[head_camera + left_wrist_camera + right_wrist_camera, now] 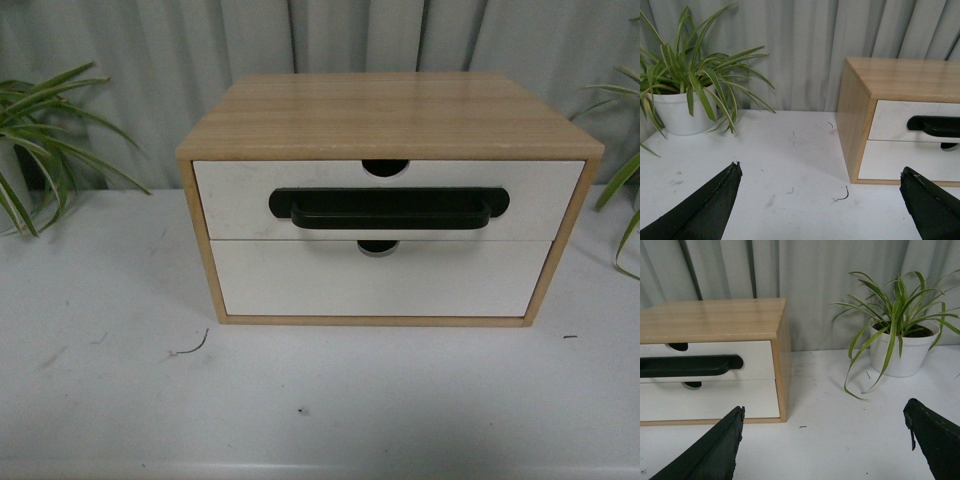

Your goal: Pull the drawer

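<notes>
drawer [240, 200] closed, left tool [820, 169] splayed, right tool [825, 406] splayed

Wooden cabinet [390, 110] on white table [100, 400] between left plant [677, 112] and right plant [900, 355]; grey curtain [150, 60] behind

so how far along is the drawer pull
Nothing is done yet: the drawer sits shut, flush in the cabinet. Nothing is in hand: the left gripper and right gripper are open, short of the cabinet. Left: reach the black handle, grip it, pull.
</notes>
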`<state>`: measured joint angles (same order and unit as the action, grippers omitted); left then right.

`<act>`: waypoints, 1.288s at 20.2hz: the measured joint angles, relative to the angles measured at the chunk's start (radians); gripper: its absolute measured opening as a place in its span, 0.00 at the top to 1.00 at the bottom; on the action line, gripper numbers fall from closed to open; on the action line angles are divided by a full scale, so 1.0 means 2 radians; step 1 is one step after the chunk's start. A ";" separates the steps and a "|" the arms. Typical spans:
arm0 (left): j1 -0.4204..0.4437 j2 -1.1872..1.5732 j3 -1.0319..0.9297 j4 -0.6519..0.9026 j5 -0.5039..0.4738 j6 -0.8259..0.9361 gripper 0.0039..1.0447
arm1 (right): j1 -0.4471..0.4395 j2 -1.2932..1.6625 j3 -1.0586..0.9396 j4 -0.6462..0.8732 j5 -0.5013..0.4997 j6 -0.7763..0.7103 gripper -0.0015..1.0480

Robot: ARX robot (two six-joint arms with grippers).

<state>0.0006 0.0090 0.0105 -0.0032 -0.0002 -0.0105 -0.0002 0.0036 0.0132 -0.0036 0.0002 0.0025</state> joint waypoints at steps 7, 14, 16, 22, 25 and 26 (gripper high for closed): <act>0.000 0.000 0.000 0.000 0.000 0.000 0.06 | 0.000 0.000 0.000 0.000 0.000 0.000 0.06; 0.000 0.000 0.000 0.000 0.000 0.000 0.06 | 0.000 0.000 0.000 0.000 0.000 0.000 0.06; 0.000 0.000 0.000 0.000 0.000 0.000 0.06 | 0.000 0.000 0.000 0.000 0.000 0.000 0.06; 0.000 0.000 0.000 0.000 0.000 0.000 0.06 | 0.000 0.000 0.000 0.000 0.000 0.000 0.06; 0.000 0.000 0.000 0.000 0.000 0.000 0.06 | -0.002 0.001 0.000 -0.001 -0.008 0.003 0.06; -0.021 0.019 0.020 -0.056 -0.051 -0.023 0.06 | -0.027 0.051 0.003 0.047 -0.072 0.031 0.06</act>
<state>-0.0418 0.0460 0.0502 -0.1146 -0.1017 -0.0555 -0.0532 0.1066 0.0185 0.0895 -0.1448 0.0639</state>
